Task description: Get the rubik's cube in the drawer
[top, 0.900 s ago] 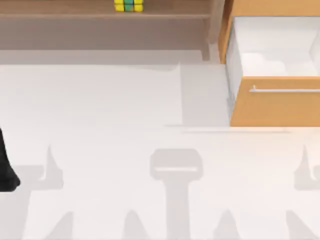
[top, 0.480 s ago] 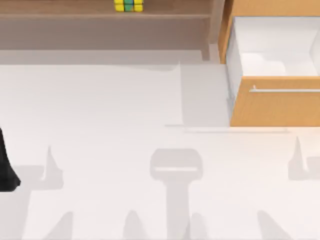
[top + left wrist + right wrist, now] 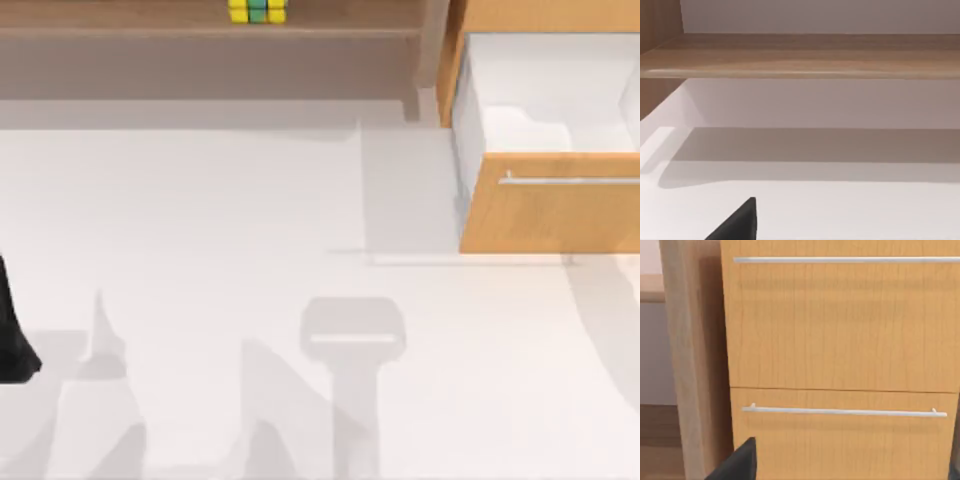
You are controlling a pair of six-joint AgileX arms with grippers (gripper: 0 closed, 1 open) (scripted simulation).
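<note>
The drawer (image 3: 545, 215) has a matt wood-grain front, a smooth metal-looking handle (image 3: 570, 181) and a plain white interior.

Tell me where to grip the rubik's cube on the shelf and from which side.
Grip the rubik's cube across two opposite flat side faces, coming in from the shelf's open front edge, likely with the left arm. It sits square on the board, so flat faces suit parallel fingers.

Your cube (image 3: 257, 10), yellow tiles with some green and blue, sits on the brown shelf (image 3: 330, 18) at the table's far edge, left of centre. Your drawer (image 3: 548, 208) stands pulled open at the far right, white inside, orange-tan front with a thin silver handle (image 3: 570, 181), well apart from the cube.
</note>
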